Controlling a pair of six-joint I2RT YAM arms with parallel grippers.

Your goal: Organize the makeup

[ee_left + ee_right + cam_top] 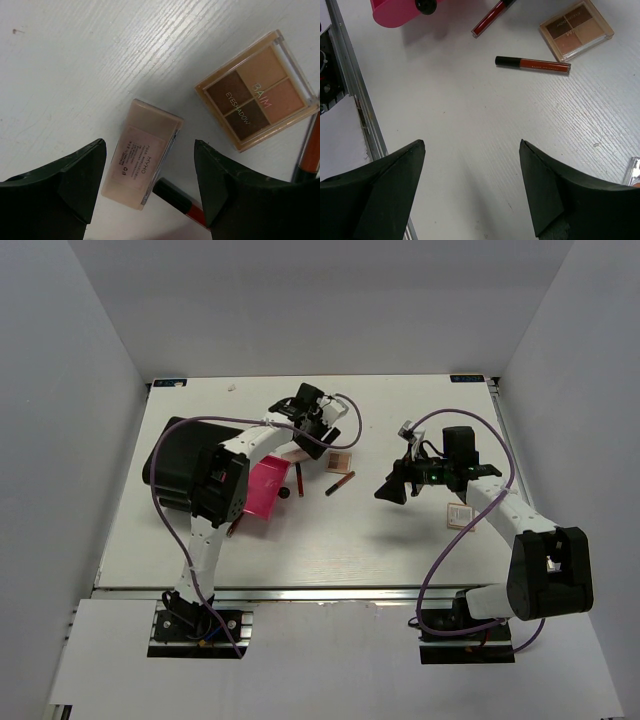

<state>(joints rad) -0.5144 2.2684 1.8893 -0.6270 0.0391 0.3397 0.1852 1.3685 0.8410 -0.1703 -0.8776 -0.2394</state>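
Left gripper point(149, 146) spread wide and empty, beige compact point(142, 162) lay flat below, between its fingers, eyeshadow palette point(257, 90) just beside, right gripper point(471, 145) likewise wide, holding nothing, red stick point(532, 64) well ahead

Red stick point(313, 146) partly beyond right edge
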